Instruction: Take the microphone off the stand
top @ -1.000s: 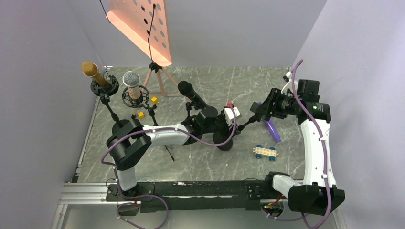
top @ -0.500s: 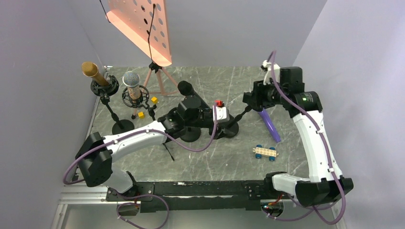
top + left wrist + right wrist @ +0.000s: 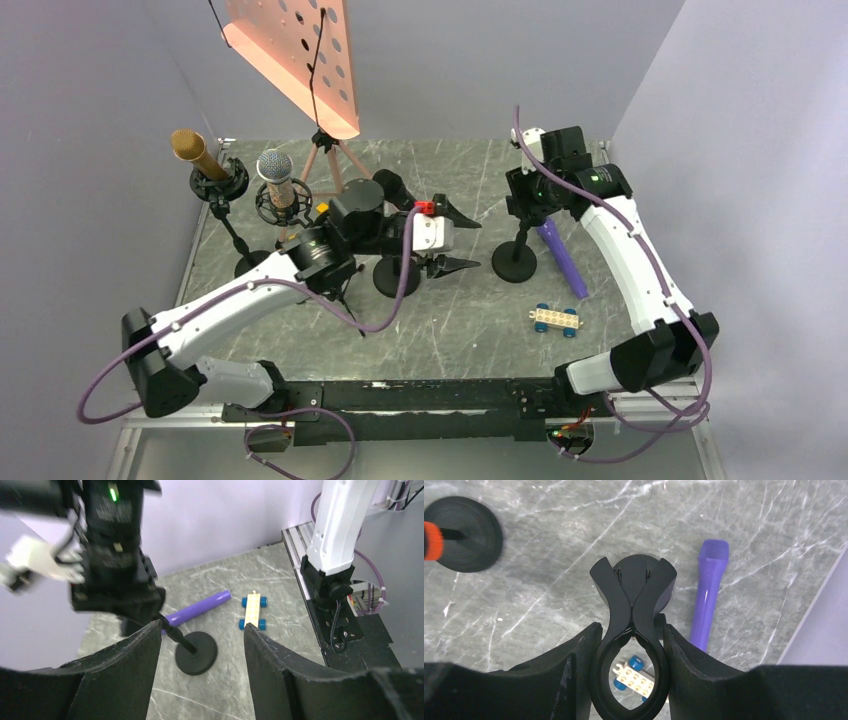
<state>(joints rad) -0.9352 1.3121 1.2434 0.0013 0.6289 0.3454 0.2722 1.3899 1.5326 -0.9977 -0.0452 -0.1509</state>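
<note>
The right gripper (image 3: pixel 630 632) pinches the black clip (image 3: pixel 631 587) at the top of a stand (image 3: pixel 515 263), which is upright on the grey marble table (image 3: pixel 460 330). The clip's ring is empty; the wrist camera sees through it to a small toy car (image 3: pixel 555 319) with blue wheels. The purple microphone (image 3: pixel 561 259) lies flat on the table just beside the stand's round base, on its right, out of the clip. At centre, the left gripper (image 3: pixel 470 242) hangs with its fingers spread and nothing between them, pointing toward the stand but apart from it. Behind the left arm a black microphone (image 3: pixel 392 186) rises, its mount hidden. A gold microphone (image 3: pixel 190 150) and a silver microphone (image 3: pixel 275 168) stand at the back left.
</note>
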